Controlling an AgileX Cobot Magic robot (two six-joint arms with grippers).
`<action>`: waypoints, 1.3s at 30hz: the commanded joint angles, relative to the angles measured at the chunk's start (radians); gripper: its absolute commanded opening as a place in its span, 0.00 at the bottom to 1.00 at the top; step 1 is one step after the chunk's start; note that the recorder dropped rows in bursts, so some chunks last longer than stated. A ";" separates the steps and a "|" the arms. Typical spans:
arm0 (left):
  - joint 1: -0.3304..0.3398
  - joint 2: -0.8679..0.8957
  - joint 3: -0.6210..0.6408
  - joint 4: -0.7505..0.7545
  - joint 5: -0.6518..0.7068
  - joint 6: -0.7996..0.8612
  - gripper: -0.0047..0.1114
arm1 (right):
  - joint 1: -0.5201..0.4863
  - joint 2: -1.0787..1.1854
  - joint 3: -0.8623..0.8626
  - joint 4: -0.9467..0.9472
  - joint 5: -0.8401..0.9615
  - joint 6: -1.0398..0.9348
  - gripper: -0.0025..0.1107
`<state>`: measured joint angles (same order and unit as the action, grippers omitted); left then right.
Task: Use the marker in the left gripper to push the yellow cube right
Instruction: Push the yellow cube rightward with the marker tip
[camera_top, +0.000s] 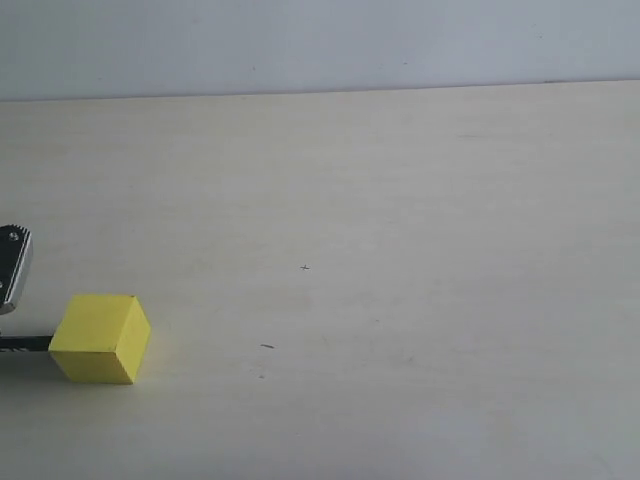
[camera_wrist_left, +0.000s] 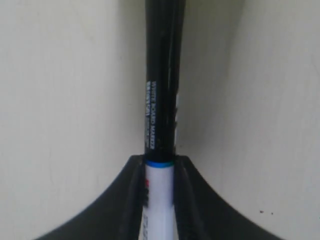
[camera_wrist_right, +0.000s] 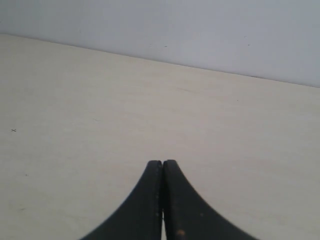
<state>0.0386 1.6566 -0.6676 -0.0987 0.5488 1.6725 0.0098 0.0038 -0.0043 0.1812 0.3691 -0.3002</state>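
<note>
The pale table (camera_top: 400, 200) bears the yellow cube (camera_top: 100, 338), a plain, sharp-edged block. The left gripper (camera_wrist_left: 159, 162) is clamped on the marker (camera_wrist_left: 160, 100). Its black fingers (camera_wrist_left: 135, 200) pinch the white barrel just behind a blue ring, and the black cap juts out ahead. The right gripper (camera_wrist_right: 162, 162) has its jaws pressed together on nothing. In the exterior view the marker's dark end lies low against the table and reaches the cube's left face.
</note>
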 joint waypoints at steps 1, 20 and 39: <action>0.003 0.032 0.004 -0.017 -0.031 0.008 0.04 | 0.002 -0.004 0.004 0.002 -0.012 -0.002 0.02; 0.148 -0.053 0.002 0.107 -0.045 0.025 0.04 | 0.002 -0.004 0.004 0.002 -0.012 -0.002 0.02; -0.146 -0.057 0.002 0.039 0.008 -0.103 0.04 | 0.002 -0.004 0.004 0.002 -0.012 -0.002 0.02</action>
<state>-0.0477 1.6031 -0.6676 -0.0542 0.5548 1.6397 0.0102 0.0038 -0.0043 0.1812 0.3691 -0.3002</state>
